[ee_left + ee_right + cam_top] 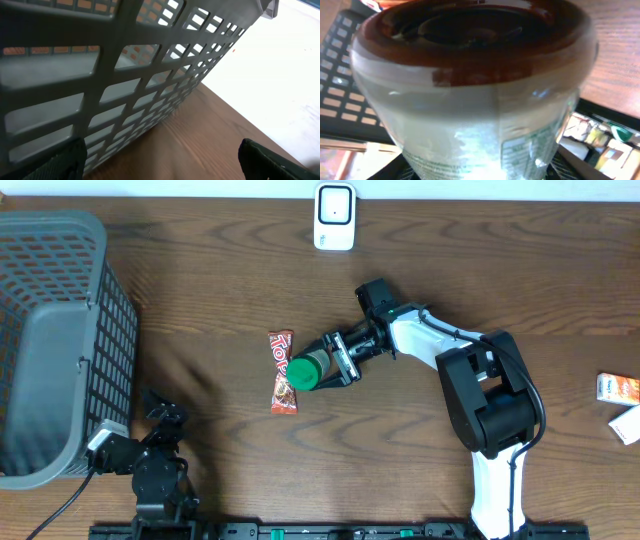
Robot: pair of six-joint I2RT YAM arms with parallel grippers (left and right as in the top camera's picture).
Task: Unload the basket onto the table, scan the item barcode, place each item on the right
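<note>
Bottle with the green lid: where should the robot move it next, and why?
Probably lift the bottle and carry it toward the white scanner at the table's far edge. The right hand has the bottle between its fingers, right by the candy bar and well away from the scanner, so its barcode likely can't be read from there.
</note>
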